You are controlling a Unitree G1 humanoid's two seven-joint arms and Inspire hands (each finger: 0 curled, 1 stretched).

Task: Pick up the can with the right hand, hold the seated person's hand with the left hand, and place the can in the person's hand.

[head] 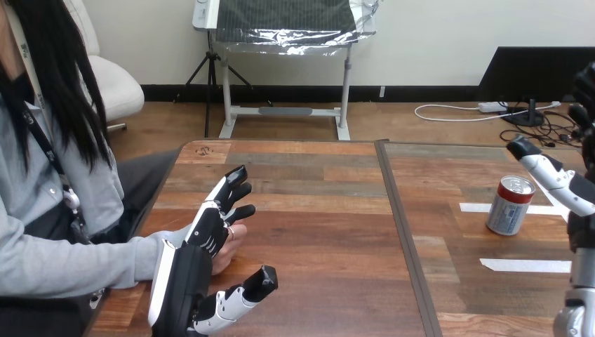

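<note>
Red-and-silver metal can (511, 205), far right, awaits my spread, empty right hand (556, 177); my left hand (184, 281), fingers straight, hovers above the table, in front of the person's hand (231, 247).

Bright, even indoor light, faint soft shadows on the table (330, 210)

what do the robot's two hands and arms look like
The left hand is black, with a white shell along its back and jointed fingers in black and white ending in black tips. The right hand shows a white-shelled finger with a black tip and black joints, on a black body. Below it, the right forearm is silver metal.
</note>
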